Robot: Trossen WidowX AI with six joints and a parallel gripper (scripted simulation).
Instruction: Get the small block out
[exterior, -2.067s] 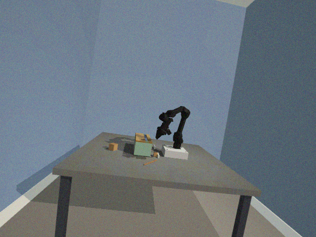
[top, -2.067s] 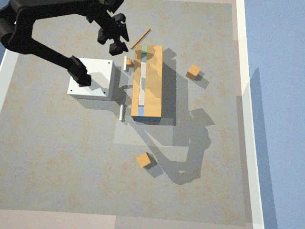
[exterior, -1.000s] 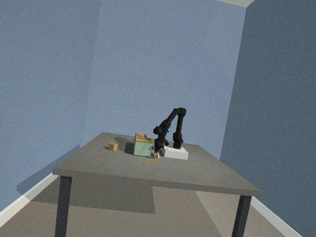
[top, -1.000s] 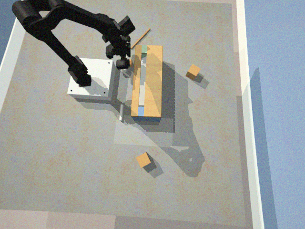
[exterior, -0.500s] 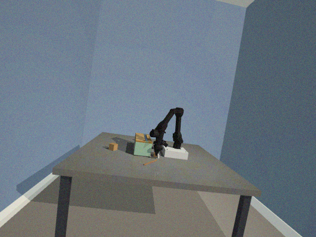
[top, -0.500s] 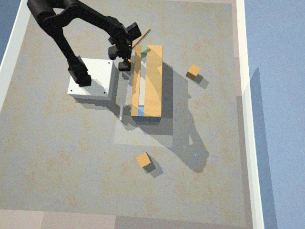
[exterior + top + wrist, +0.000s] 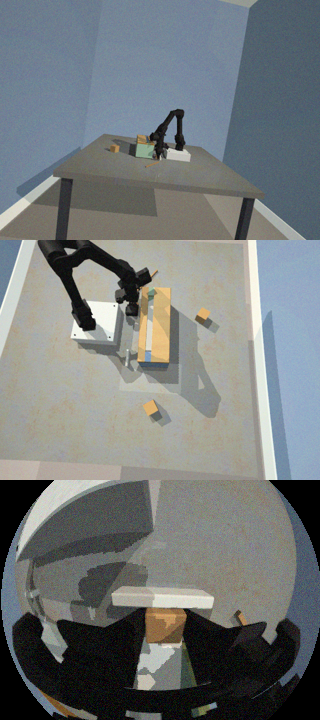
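The small orange block (image 7: 165, 626) is on the table, just outside the clear front of the wooden box (image 7: 162, 325) (image 7: 144, 150), near its green end. A white bar (image 7: 162, 599) stands along the block's far side in the wrist view. My gripper (image 7: 163, 610) (image 7: 158, 156) points down beside the box, low at the table. Its two black fingers flank the block and appear to touch both sides, so it looks shut on the block. In the top view the wrist hides most of the block and the fingertips.
A thin orange stick (image 7: 154, 273) (image 7: 151, 164) (image 7: 242, 618) lies past the green end. Another white bar (image 7: 127, 357) stands near the blue end. Two larger orange cubes (image 7: 202, 314) (image 7: 150, 407) are on the table. The white arm base (image 7: 104, 317) (image 7: 178, 155) is close behind the gripper.
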